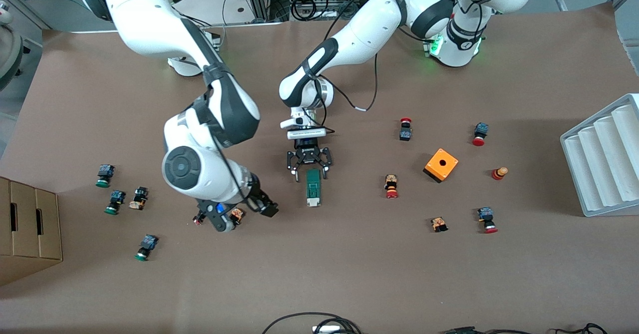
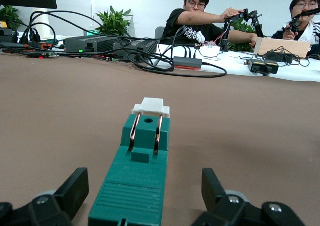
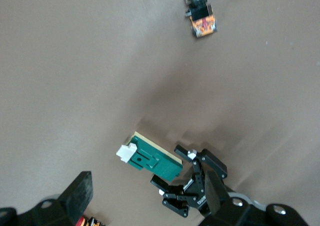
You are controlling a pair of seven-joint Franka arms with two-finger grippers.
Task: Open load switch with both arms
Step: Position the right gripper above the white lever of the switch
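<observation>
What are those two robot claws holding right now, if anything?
Nothing is held. The left gripper stands open around one end of the load switch, fingers clear of its sides. The right gripper is open beside it, over the table.

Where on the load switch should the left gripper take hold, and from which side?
Probably the two long flanks of the load switch, at the end away from its white tab. It lies flat, narrow enough for the open left gripper, which already straddles that end. That leaves the tab free for the right gripper.
</observation>
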